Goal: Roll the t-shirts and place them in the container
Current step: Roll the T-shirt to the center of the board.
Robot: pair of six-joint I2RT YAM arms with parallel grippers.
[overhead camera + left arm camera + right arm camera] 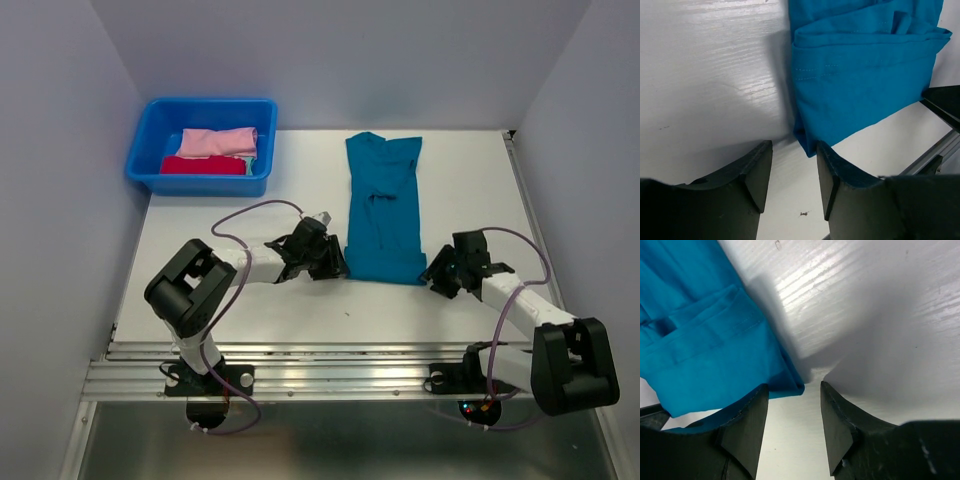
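While both arms reach low over the white surface (300, 175), the teal t-shirt (383, 210) lies flat at the centre of the top view, folded into a long narrow strip that runs from the upper middle of the frame down toward the arms.

From its base at the lower left, the left arm (190, 285) bends at a raised elbow. Its forearm stretches rightward, which brings the left hand (325, 262) just beside the strip's lower left corner. In the left wrist view this hand's two dark fingers (752, 170) stand partly apart with bare surface between them. The shirt's folded corner sits just at the opening, close against the finger on the right of the frame, and nothing is clamped.

The right arm (520, 300) mirrors it from the lower right, its forearm angled up and to the left. The right hand (440, 272) sits just beside the strip's lower right corner. In the right wrist view its fingers (747, 425) are likewise partly spread. The cloth's corner lies at the tip of the finger on the left of the frame, and the hand grips nothing.

At the upper left of the top view a blue tub (200, 185) holds a pink bundle (218, 142) and a red bundle (203, 166), well apart from both hands.
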